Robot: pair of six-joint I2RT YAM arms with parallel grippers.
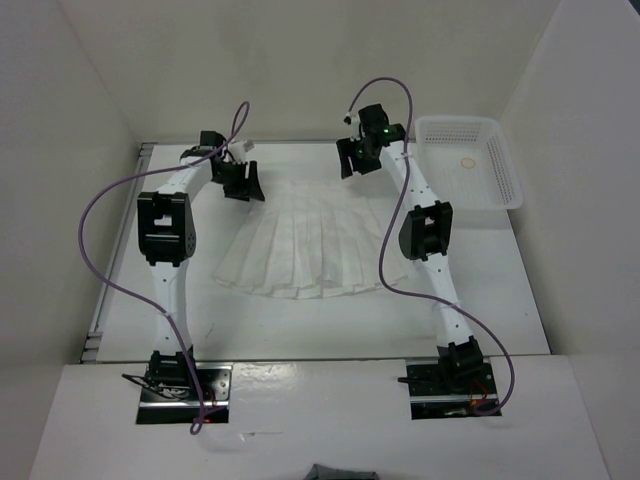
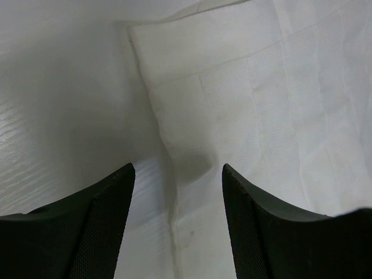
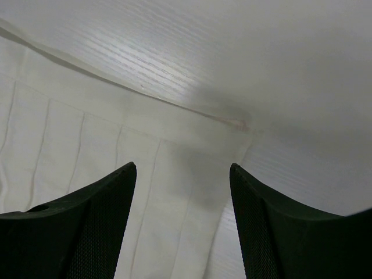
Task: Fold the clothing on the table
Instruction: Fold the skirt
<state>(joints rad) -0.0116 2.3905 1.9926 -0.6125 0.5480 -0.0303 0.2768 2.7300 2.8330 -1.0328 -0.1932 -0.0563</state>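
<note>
Robot lab: walled table [image 1: 500, 300], bolted arms [image 1: 165, 230]

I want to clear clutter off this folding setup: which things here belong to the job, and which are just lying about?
Part of the job: pleated white skirt, spread flat; table under it; left tool and right tool, both open above its far corners.
Lying about: white lattice basket at the table's far right, small ring inside.

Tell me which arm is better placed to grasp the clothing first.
Left, probably. The left gripper hangs open over the clothing's far corner, the side edge running between its jaws. The right gripper is open too, but its corner lies just ahead of the jaws.
</note>
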